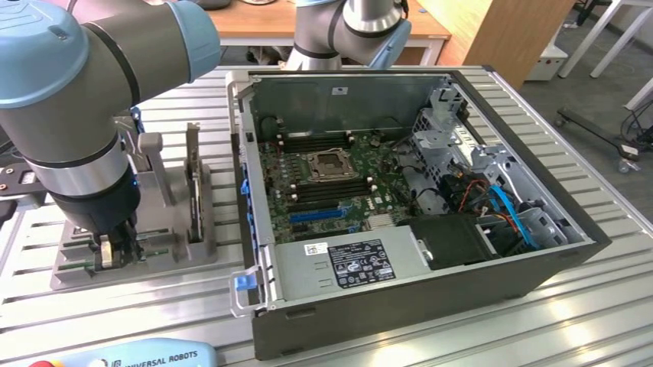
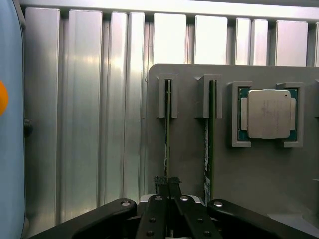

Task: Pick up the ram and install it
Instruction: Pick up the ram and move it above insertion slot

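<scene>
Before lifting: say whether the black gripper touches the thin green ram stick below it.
Touching: wrist view shows the gripper closed on the ram stick, no gap.

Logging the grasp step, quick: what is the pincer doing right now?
Pincer: closed on the ram, which stands on edge in the gray holder.

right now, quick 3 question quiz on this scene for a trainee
1. True or false: the gripper is shut on a ram stick standing in the grey holder.
2. What sits in the holder's square pocket? A) processor chip B) hard drive C) fan
3. How many ram sticks stand in the holder?

Key:
1. True
2. A
3. Two: the gripped one and the other ram stick
</scene>
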Tool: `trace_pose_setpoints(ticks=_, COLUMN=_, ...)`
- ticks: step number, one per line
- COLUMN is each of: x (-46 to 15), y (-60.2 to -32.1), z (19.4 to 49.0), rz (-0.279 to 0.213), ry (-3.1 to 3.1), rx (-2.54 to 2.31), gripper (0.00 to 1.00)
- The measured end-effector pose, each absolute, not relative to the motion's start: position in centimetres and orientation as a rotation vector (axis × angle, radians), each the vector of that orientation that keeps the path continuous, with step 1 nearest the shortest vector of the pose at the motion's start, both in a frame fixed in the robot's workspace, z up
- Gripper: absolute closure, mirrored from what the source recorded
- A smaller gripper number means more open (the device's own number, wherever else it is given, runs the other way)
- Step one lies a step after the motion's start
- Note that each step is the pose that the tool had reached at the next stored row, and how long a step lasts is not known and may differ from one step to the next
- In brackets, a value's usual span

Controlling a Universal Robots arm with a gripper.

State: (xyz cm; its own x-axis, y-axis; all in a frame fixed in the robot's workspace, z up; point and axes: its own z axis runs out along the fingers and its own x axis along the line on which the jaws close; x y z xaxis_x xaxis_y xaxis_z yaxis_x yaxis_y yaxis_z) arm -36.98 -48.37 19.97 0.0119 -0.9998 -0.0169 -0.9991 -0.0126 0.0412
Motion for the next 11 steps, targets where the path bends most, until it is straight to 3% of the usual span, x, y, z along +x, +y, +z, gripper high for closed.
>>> trace_pose_setpoints(ticks=11, x=-36.98, y=-48.37, z=20.09, rz=-0.064, ry=-2.195, rx=2.222, gripper=0.89)
